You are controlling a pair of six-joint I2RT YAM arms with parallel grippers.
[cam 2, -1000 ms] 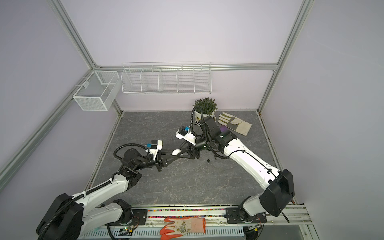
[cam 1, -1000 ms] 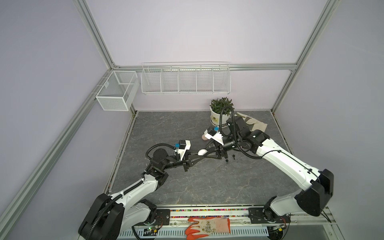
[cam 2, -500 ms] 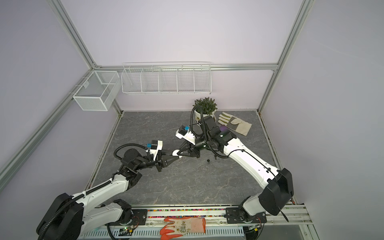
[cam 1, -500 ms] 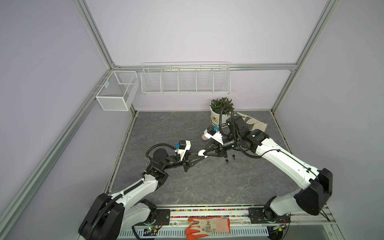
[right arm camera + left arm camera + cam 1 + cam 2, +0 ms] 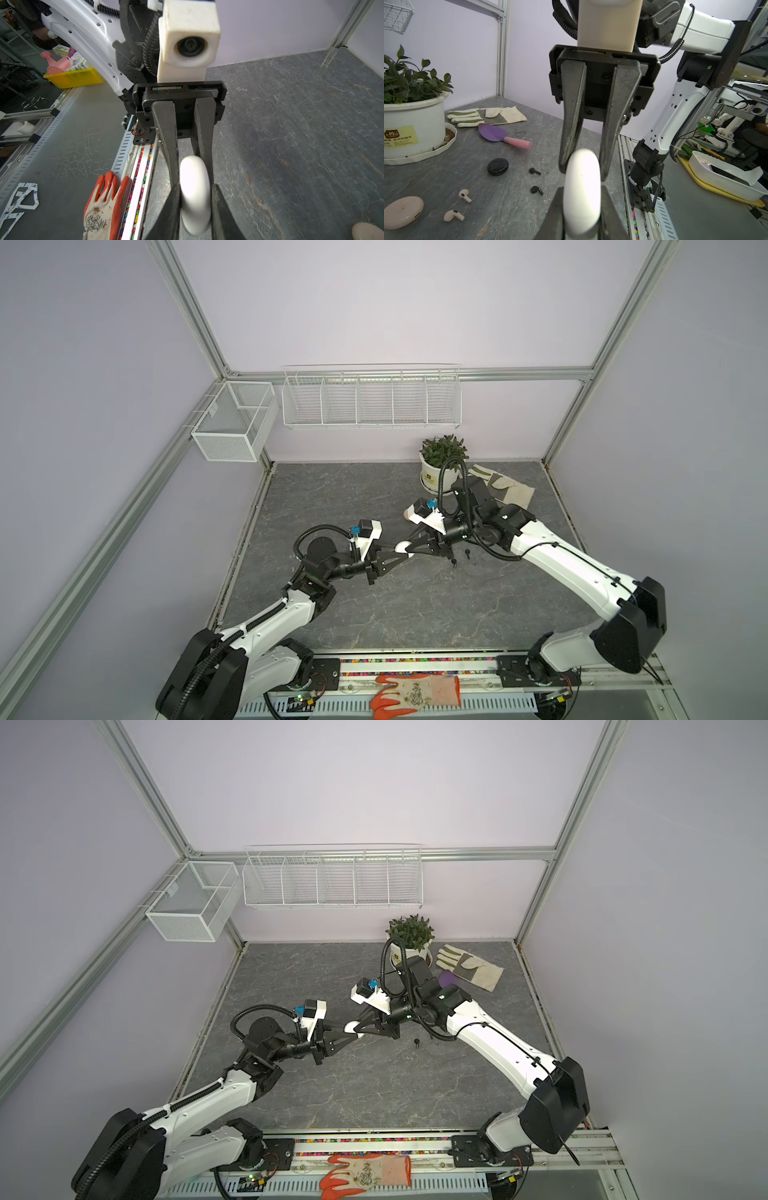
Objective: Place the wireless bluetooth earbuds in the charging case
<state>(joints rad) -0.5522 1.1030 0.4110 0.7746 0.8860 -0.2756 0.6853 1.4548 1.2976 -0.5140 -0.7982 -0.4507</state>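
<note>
- Your left gripper (image 5: 581, 216) is clamped on the near end of the white case (image 5: 581, 193). Your right gripper (image 5: 583, 168) pinches the far end, so both hold it clear of the surface (image 5: 508, 207). The case looks closed.
- Expect that case to be hard, glossy and rounded, so probably slippery. Keep the pads on its broad faces, as they sit now, not on the curved rim.
- The earbuds lie on the surface below and beyond the right gripper: 2 black earbuds (image 5: 537, 190) and 2 pinkish earbuds (image 5: 453, 215). They look tiny, light and stiff; I would pinch each across the bulb.
- Only the left wrist view shows the pinkish pair, the black case (image 5: 497, 166) and the pink case (image 5: 403, 212) clearly. In a top view the black earbuds (image 5: 454, 562) are mere specks. The right wrist view shows no earbud.
</note>
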